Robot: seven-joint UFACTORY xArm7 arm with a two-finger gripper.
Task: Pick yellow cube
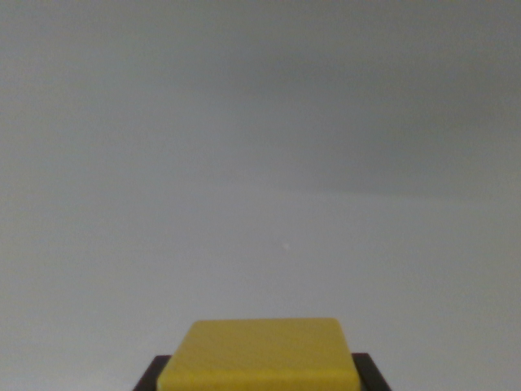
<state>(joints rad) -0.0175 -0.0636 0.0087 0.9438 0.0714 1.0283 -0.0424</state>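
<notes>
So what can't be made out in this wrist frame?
- Yellow cube: its lower part is cut off by the bottom edge.
- Dark pieces on either side of it: mostly out of frame, so whether they belong to the gripper, or grip the cube, is unclear.
- Grey background: blurred, no detail.

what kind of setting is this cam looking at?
Probably a bare lab test bench: a plain grey surface, one yellow cube at the bottom edge, dark parts flanking it. Nothing else visible.

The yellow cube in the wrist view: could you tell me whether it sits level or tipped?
Level: the yellow cube shows a flat top face with its far edge horizontal. Dark parts flank it at both lower corners; whether the jaws grip it, cannot tell.
</notes>
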